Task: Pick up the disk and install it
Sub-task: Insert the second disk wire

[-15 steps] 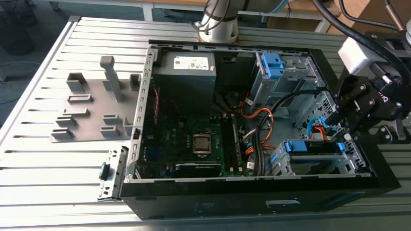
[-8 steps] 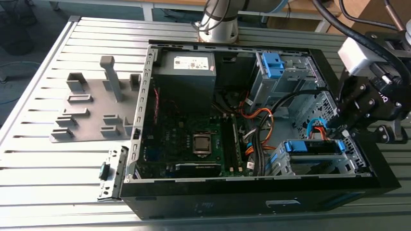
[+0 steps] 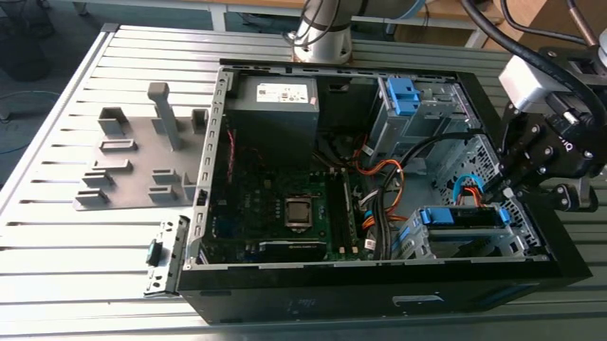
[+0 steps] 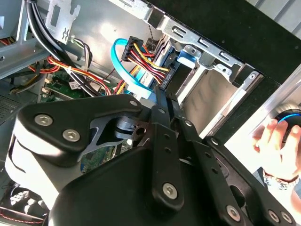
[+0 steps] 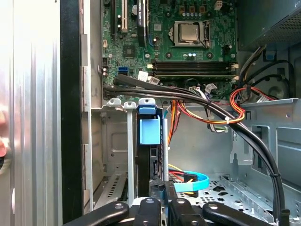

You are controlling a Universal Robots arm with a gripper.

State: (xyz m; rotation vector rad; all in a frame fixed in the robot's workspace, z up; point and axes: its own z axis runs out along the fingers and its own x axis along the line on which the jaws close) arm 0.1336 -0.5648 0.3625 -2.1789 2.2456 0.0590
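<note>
The disk (image 3: 460,217) stands on edge in the lower drive cage (image 3: 431,245) at the case's corner on the exterior view's right, its blue bracket facing up. In the first wrist view the disk (image 5: 149,131) is edge-on in the cage slot, a blue tab above a dark body. My gripper (image 3: 495,193) hangs just over the disk's end. Its fingers (image 4: 159,117) lie close together, with the disk's dark edge between them. The gripper (image 4: 164,94) ends at the disk's dark edge (image 4: 171,77). In the first wrist view the gripper (image 5: 163,200) sits just in front of the disk.
The open case (image 3: 379,284) holds a motherboard (image 3: 284,206), a grey power supply (image 3: 275,106), an upper cage with a blue latch (image 3: 403,96) and cable bundles (image 3: 379,177). A blue flat cable (image 5: 193,181) loops beside the slot. A grey fixture plate (image 3: 142,163) lies beside the case. A person's hand (image 4: 273,136) rests nearby.
</note>
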